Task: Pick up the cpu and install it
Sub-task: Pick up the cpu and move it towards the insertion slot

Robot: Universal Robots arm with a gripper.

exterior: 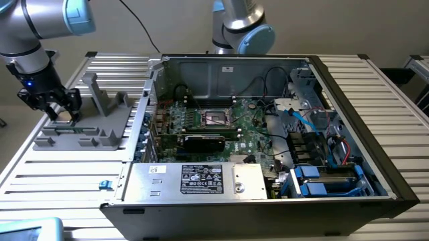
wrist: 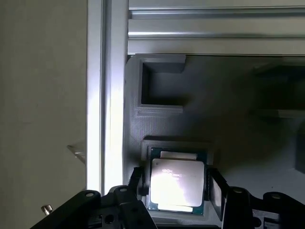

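Note:
The cpu [wrist: 177, 183], a flat square chip with a shiny silver top, lies in a shallow pocket of the grey plastic fixture [wrist: 162, 119]. In the exterior view the cpu [exterior: 64, 121] is a pale patch on the fixture [exterior: 87, 131] at the exterior view's left. My gripper [exterior: 60, 115] is lowered over it. It is open, with one dark finger [wrist: 136, 182] on each side of the chip and a small gap at both edges. The dark cpu socket [exterior: 216, 118] with its metal frame sits on the green motherboard inside the computer case.
The open computer case [exterior: 348, 100] fills the middle and the exterior view's right of the slatted aluminium table [exterior: 54, 175]. Upright grey posts [exterior: 100, 95] rise from the fixture beside my gripper. A second arm [exterior: 241, 27] stands behind the case.

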